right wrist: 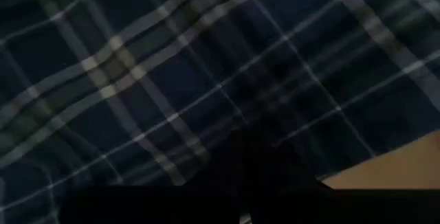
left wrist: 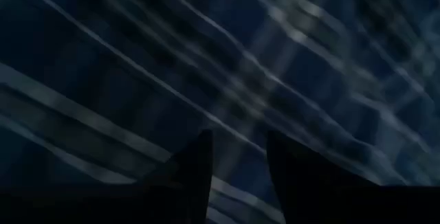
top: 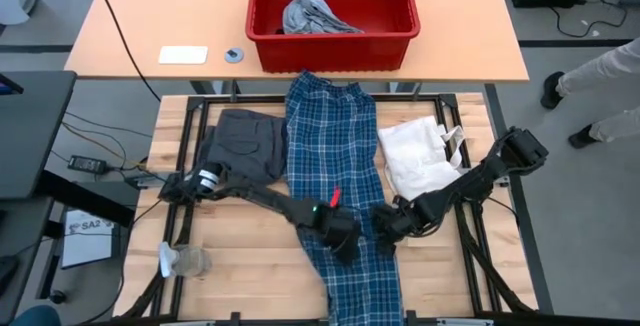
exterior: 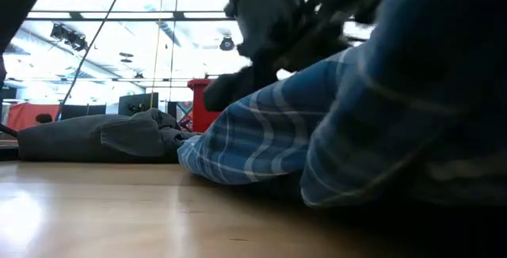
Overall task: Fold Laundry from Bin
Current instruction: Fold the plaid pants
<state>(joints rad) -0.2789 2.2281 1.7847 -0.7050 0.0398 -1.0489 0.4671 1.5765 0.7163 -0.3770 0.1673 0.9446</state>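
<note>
The blue-and-white plaid garment [top: 330, 146] lies stretched from the table's far edge to its near edge; in the low view it bulges up in a fold [exterior: 269, 131]. My left gripper [top: 345, 244] [left wrist: 237, 159] is down on its middle, fingers a little apart with cloth between. My right gripper [top: 385, 228] [right wrist: 254, 155] is shut at its right edge. The dark grey garment [top: 245, 141] lies folded at the far left. The red bin [top: 330, 51] stands on the far table with the light grey piece [top: 315, 14] inside. My left gripper comes from above onto the middle of the plaid garment [left wrist: 237, 135]; cloth shows in the narrow gap between its fingers [left wrist: 199, 165]. One layer or several, I cannot tell. My right gripper is shut at the garment's right edge [right wrist: 289, 124], next to bare table wood; the fingers hide the place of contact.
The white fabric bag [top: 420, 156] lies to the right of the plaid garment. A small clear object [top: 185, 261] sits near the front left. A white card [top: 183, 54] and a tape roll [top: 234, 55] lie on the far table. A person's legs [top: 600, 86] show at the right.
</note>
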